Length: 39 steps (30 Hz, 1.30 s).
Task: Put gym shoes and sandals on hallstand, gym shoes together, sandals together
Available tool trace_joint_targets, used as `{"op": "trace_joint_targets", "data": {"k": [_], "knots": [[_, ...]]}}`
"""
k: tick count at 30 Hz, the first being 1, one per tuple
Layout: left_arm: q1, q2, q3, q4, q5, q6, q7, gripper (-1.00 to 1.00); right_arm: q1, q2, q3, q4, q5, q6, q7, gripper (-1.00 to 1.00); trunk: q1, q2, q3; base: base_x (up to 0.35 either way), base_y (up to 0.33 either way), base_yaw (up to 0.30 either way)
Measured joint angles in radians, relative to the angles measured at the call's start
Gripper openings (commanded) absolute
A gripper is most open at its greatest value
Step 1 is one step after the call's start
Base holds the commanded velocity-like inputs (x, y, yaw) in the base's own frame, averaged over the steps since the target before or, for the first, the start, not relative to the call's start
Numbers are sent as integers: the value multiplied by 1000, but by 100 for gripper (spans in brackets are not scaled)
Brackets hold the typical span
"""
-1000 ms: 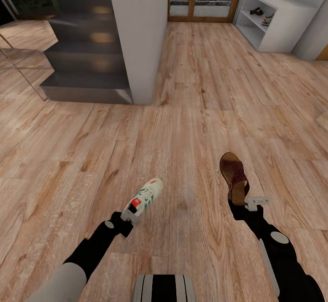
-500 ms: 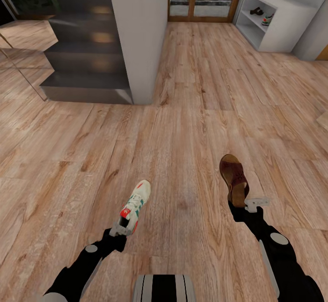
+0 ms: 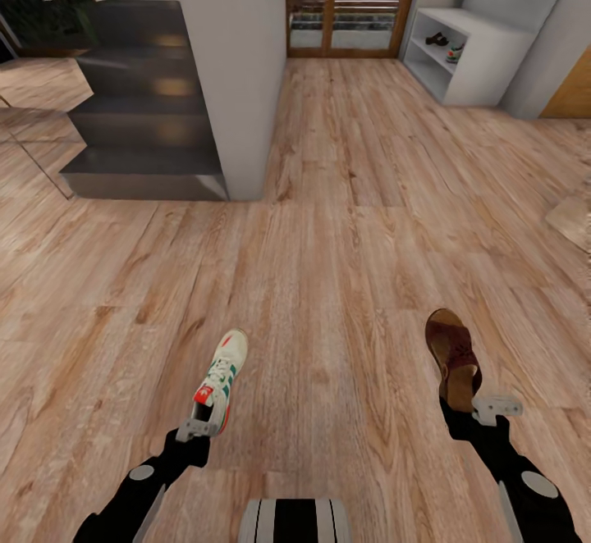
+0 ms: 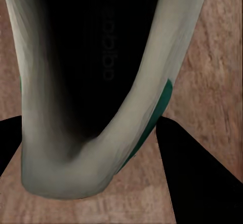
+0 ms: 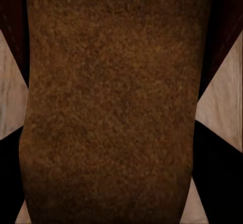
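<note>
In the head view we carry one shoe in each arm. Our left gripper (image 3: 199, 426) is clamped on the heel of a gym shoe (image 3: 222, 375), which points forward above the corridor floor (image 3: 328, 239). Our right gripper (image 3: 476, 408) grips the heel end of a sandal (image 3: 452, 356), also lifted clear of the planks. Far ahead to the right, beside the glazed door (image 3: 349, 2), stands the hallstand (image 3: 480, 55); on its shelf we make out a dark sandal-like shape (image 3: 437, 38) next to a pale shoe with a red patch (image 3: 454, 53), so we judge one of each pair is already racked. The dark staircase (image 3: 139, 108) lies off to the left.

In the left wrist view the gym shoe (image 4: 101, 82) looms close, its dark opening and a green stripe visible, with the black fingers (image 4: 202, 178) on either side of it.

In the right wrist view the sandal's brown footbed (image 5: 111, 107) sits between the dark fingers (image 5: 217, 178), floor showing beyond.

We reckon the task is about half done: both remaining shoes are in hand, and what is left is the trip to the hallstand and setting each beside its partner.
</note>
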Motion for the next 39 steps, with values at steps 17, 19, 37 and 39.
{"op": "trace_joint_targets", "data": {"k": [17, 19, 37, 39], "knots": [[160, -3, 173, 1, 56, -204, 2, -100, 49, 1, -8, 372, 1, -362, 4, -100, -8, 4, 91, 0, 0, -113], [217, -3, 201, -3, 61, -256, 3, -100, 50, 1, -6, 472, 4, -474, 5, -100, -8, 4, 102, 0, 0, -107], [246, -7, 269, 2, 65, -287, 3, -100, 50, 0, -2, 649, 0, -569, 2, -100, -17, 9, 199, 0, 0, -101], [246, -4, 278, 3, 66, -288, 3, -100, 50, 2, -2, 651, 0, -570, 1, -100, -18, 9, 209, 0, 0, -96]]}}
